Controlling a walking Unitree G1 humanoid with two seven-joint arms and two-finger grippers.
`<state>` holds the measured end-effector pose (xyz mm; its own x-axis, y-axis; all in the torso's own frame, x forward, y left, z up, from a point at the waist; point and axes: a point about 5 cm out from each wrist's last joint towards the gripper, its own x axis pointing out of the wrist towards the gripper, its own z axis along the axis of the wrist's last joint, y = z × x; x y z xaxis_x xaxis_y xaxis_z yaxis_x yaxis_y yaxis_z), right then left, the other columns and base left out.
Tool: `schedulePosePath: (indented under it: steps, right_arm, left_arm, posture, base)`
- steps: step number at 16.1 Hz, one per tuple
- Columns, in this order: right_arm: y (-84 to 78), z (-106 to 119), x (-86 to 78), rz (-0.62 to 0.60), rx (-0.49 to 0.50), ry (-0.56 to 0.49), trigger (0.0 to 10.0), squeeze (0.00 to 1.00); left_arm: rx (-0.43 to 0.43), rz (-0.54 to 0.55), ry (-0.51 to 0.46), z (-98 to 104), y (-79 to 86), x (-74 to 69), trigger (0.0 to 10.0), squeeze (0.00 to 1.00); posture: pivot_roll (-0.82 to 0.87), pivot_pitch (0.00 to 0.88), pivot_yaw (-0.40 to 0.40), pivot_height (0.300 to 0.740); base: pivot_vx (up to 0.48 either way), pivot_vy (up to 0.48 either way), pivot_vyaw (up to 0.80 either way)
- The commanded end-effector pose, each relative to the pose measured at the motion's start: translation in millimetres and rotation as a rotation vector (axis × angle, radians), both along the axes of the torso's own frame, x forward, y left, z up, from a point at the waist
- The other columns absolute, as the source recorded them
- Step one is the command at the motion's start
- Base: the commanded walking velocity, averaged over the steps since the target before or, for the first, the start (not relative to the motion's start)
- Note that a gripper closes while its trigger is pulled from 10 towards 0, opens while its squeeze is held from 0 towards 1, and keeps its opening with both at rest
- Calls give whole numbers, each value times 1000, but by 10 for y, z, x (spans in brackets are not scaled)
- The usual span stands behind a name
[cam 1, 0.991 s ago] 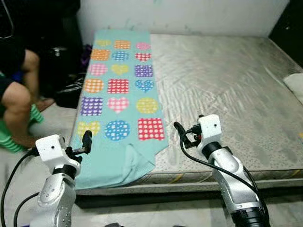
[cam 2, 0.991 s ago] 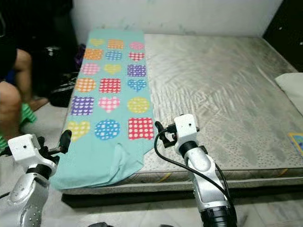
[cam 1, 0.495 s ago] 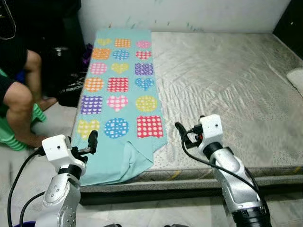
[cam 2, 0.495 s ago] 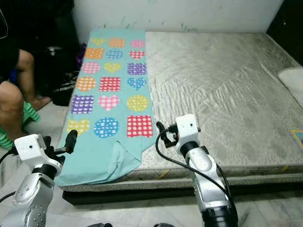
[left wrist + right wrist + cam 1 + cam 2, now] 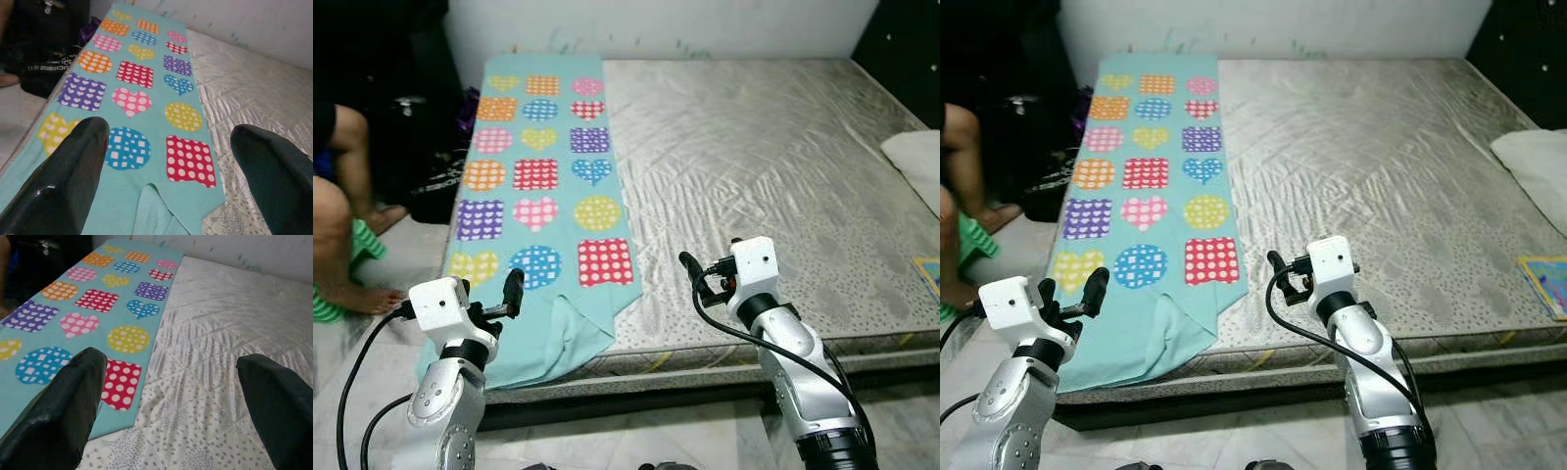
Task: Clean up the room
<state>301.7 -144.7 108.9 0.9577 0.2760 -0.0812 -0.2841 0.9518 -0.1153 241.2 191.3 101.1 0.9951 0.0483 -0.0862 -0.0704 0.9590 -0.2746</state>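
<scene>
A turquoise blanket printed with dotted hearts, circles and squares (image 5: pixel 540 186) lies lengthwise along the left side of the grey quilted mattress (image 5: pixel 773 166), its near end drooping over the edge. The left gripper (image 5: pixel 514 292) hangs over that end, jaws released; the right gripper (image 5: pixel 689 269), also released, hovers over the mattress's near edge. A black bag with white lettering (image 5: pixel 46 66), too blurred to read, sits beside the bed.

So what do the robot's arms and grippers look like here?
Both arms are silver metal with rounded segments and a white boxy wrist block. Loose black cables loop along each. The left gripper and right gripper have long glossy black fingers.
</scene>
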Motion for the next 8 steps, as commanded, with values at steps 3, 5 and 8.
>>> schedulePosePath:
  steps: [3, 5, 8]
  right_arm:
    - [-24, 2, -9, -8, -4, -4, 10000, 0]
    - [-4, 0, -23, 5, -2, -7, 10000, 0]
    - [14, 6, -33, 15, 3, -10, 10000, 0]
  left_arm:
    - [-4, 12, -6, 18, 19, -26, 10000, 0]
    - [-3, 14, -8, 20, 19, -20, 10000, 0]
    - [0, 17, -5, 22, 23, -14, 10000, 0]
  posture:
    - [-109, 94, -29, 740]
    - [-108, 96, -28, 740]
    - [-108, 100, -28, 740]
  base:
    - [90, 0, 0]
    - [0, 0, 0]
    - [0, 0, 0]
